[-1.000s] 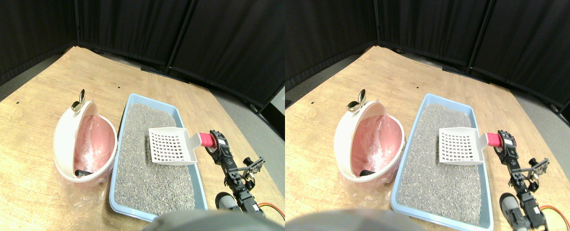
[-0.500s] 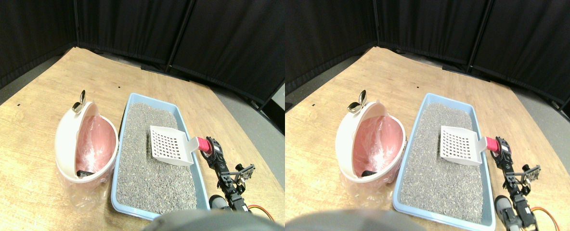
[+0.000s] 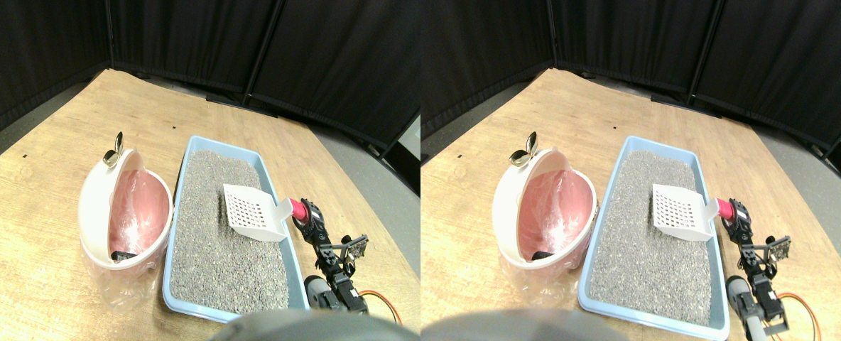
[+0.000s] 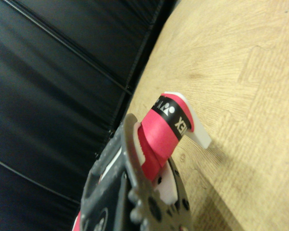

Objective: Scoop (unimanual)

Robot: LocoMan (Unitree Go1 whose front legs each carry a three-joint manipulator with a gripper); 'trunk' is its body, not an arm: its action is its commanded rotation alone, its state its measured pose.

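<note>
A white slotted scoop (image 3: 251,212) hangs tilted over the grey litter (image 3: 214,249) in the light-blue tray (image 3: 294,273), toward the tray's right side. Its scoop head slopes down to the left, close to the litter surface. The scoop's red wrapped handle (image 3: 297,209) sticks out past the tray's right rim, and my right gripper (image 3: 307,214) is shut on it. In the wrist view the red handle (image 4: 164,129) with its white end (image 4: 197,131) runs through the dark jaw frame of the gripper (image 4: 151,166), over bare wooden tabletop (image 4: 250,72).
A white bin with a pink plastic liner (image 3: 128,210) lies left of the tray, a dark lump (image 3: 123,255) in its bottom. Black curtains (image 3: 179,35) wall the back. The table's right edge (image 3: 364,192) runs close beside my arm. An orange cable (image 3: 385,302) trails near the arm's base.
The scoop has tipped, its head tilting up away from the litter, and the arm has folded lower beside the tray. The whole view has shifted slightly.
</note>
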